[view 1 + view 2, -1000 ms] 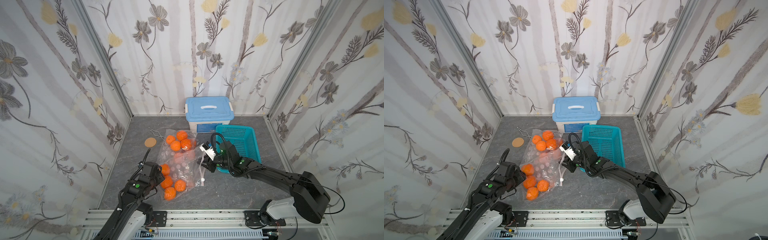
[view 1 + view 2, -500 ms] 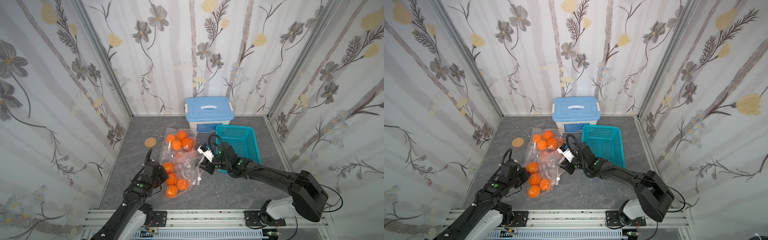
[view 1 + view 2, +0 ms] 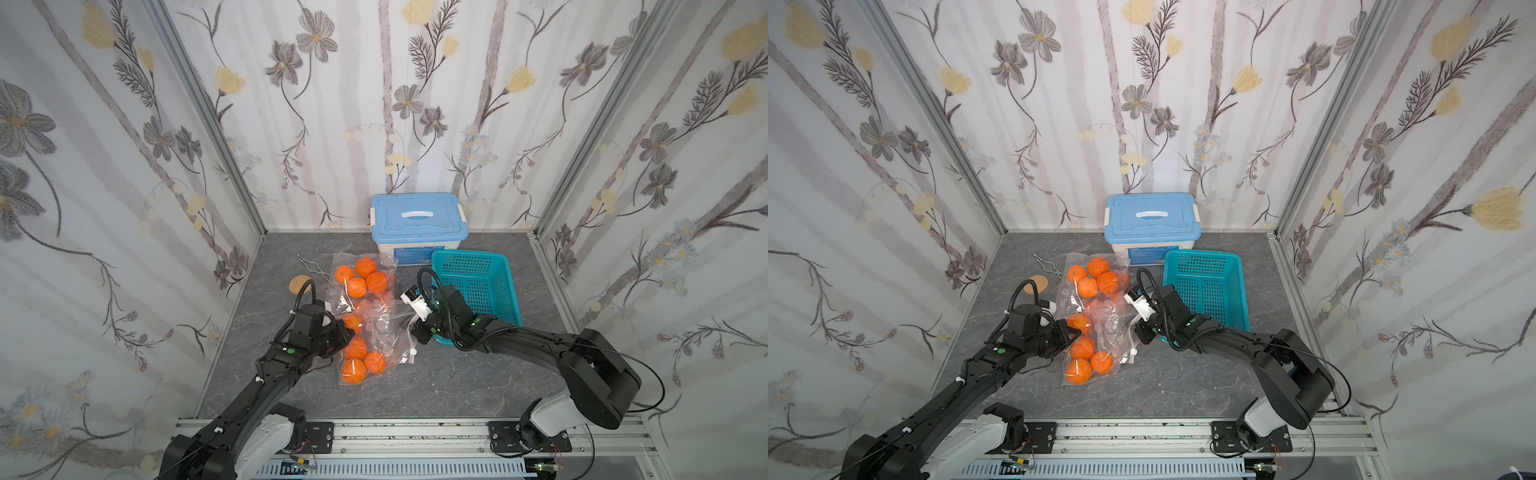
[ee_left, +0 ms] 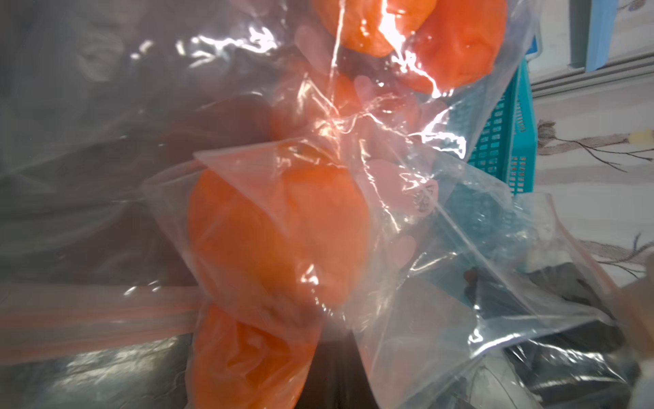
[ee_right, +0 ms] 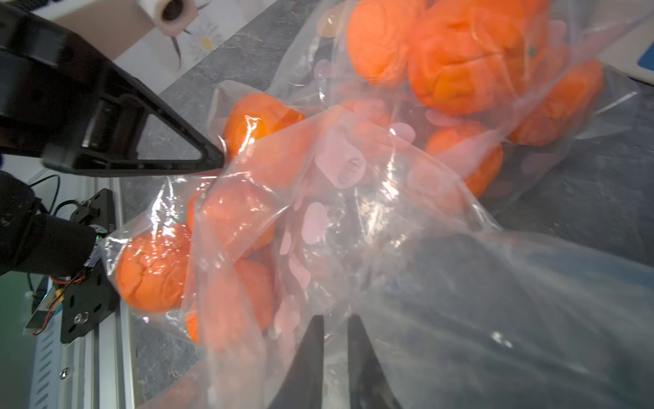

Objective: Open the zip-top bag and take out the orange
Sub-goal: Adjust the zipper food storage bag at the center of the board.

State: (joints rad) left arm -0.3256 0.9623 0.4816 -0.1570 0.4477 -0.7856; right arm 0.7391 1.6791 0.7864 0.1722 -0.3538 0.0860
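On marbled tabletop [image 3: 436, 386], crinkly clear zip-top bag [image 3: 380, 328] holds round oranges [image 3: 354, 371].

Clear zip-top bag [image 3: 386, 332], crumpled, lying flat, oranges [image 3: 354, 370] inside

Left arm [image 3: 270, 376], right arm [image 3: 536, 343]: black, white bases [image 3: 266, 432], looped cables [image 3: 305, 286], green lights [image 3: 289, 351].

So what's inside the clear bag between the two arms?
Oranges: at least four show through the bag. The left end effector and crumpled plastic cover parts, so the full count cannot be told.
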